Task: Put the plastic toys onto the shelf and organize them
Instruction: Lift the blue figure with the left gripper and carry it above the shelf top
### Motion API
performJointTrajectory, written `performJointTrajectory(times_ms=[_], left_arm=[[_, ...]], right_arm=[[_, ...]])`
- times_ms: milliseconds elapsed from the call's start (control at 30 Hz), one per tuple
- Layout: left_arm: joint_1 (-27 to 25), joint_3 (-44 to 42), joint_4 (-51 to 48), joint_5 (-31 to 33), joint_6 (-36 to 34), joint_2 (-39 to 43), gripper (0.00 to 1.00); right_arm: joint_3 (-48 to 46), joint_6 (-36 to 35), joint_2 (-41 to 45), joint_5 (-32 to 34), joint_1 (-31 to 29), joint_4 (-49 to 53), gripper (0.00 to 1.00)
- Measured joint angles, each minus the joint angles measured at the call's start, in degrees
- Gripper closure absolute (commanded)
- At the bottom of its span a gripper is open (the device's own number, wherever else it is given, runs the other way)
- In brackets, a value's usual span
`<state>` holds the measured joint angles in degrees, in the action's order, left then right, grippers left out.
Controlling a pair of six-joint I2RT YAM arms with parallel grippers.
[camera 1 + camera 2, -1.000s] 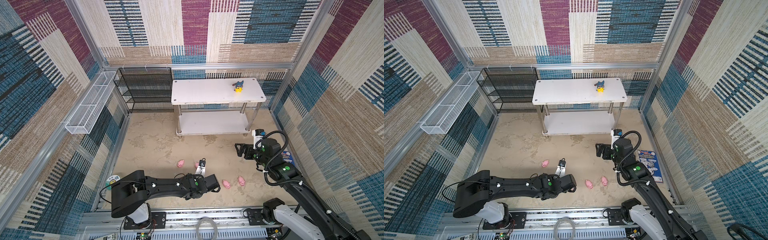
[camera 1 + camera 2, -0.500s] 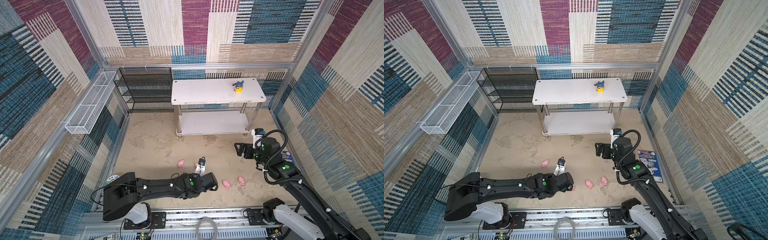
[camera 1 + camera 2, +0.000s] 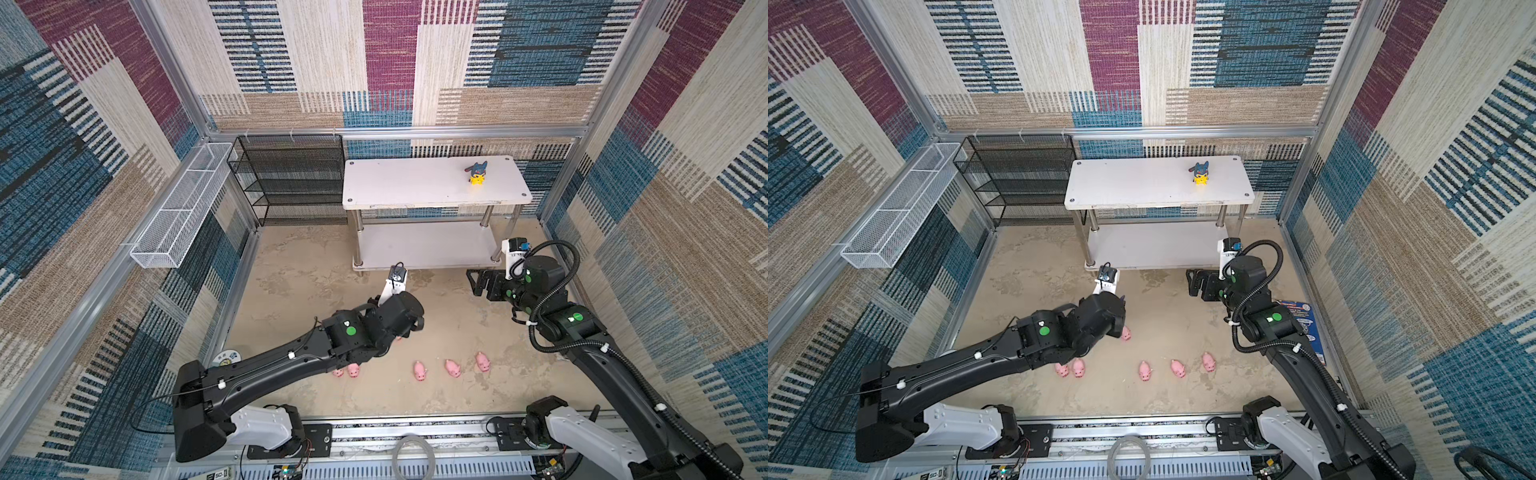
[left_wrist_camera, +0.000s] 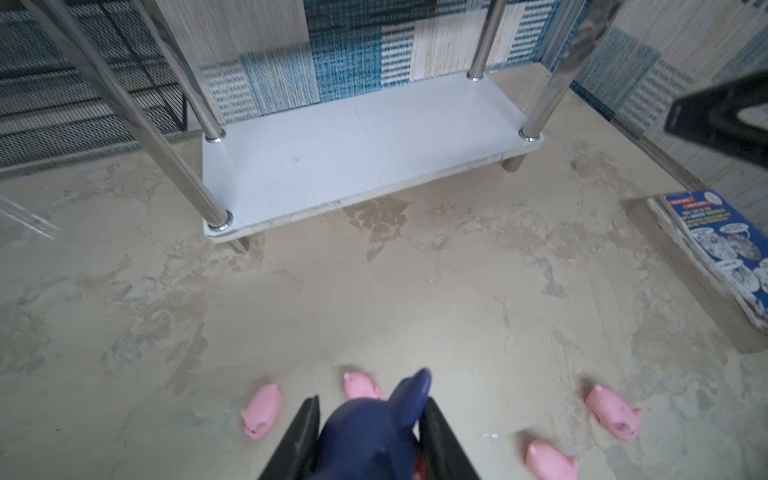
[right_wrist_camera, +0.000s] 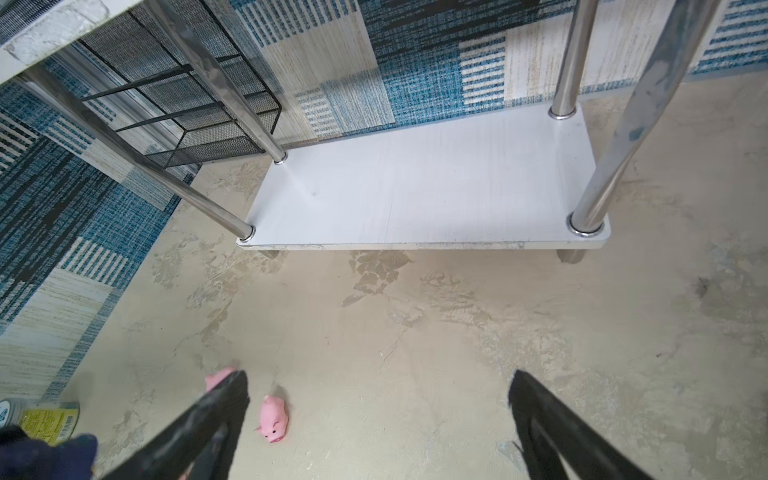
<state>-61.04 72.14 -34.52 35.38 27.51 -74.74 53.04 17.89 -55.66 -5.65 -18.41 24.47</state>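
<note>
My left gripper (image 4: 371,402) is shut on a dark blue hooded figurine (image 4: 374,432) and holds it above the floor. In both top views the wrist hides the jaws. A second hooded yellow figurine (image 3: 477,172) stands on the top of the white shelf (image 3: 407,183). Several pink pigs lie on the floor in a loose row (image 3: 419,370) in front of both arms; one pig (image 3: 1125,332) lies just under the left wrist. My right gripper (image 5: 379,376) is open and empty, in front of the shelf's lower tier (image 5: 415,195).
A black wire-mesh rack (image 3: 291,178) stands left of the shelf. A white wire basket (image 3: 178,208) hangs on the left wall. A blue booklet (image 3: 1302,328) lies by the right wall. A round jar (image 3: 226,357) sits near the left wall.
My left gripper has risen from the floor and moved a little toward the shelf with the blue figurine in it. The right arm has hardly moved.
</note>
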Motion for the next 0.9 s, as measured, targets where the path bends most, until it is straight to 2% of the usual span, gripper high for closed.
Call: performJointTrajectory(times_ms=[167, 333, 467, 700, 900], left_arm=[[5.01, 12.79, -1.84, -0.92, -8.04, -3.37, 0.86], [9.14, 30.6, -6.86, -2.78, -15.52, -12.68, 0.86], [10.32, 41.72, -8.96, -4.44, -20.2, -19.04, 0.86], [14.69, 59.65, -11.41, -5.77, -26.08, -29.99, 0.86], [19.76, 67.71, -12.68, -8.94, -27.21, -35.36, 0.86]], right_arm=[[5.07, -0.76, -4.02, -1.81, -0.57, 0.5, 0.0], [10.64, -1.53, -7.69, -2.78, -1.25, 0.79, 0.0], [14.58, -2.58, -9.88, -2.82, -1.84, 1.09, 0.0], [18.23, -3.02, -11.32, -1.9, -2.01, 1.97, 0.0], [19.98, -3.65, -11.85, -1.55, -2.03, 3.45, 0.0]])
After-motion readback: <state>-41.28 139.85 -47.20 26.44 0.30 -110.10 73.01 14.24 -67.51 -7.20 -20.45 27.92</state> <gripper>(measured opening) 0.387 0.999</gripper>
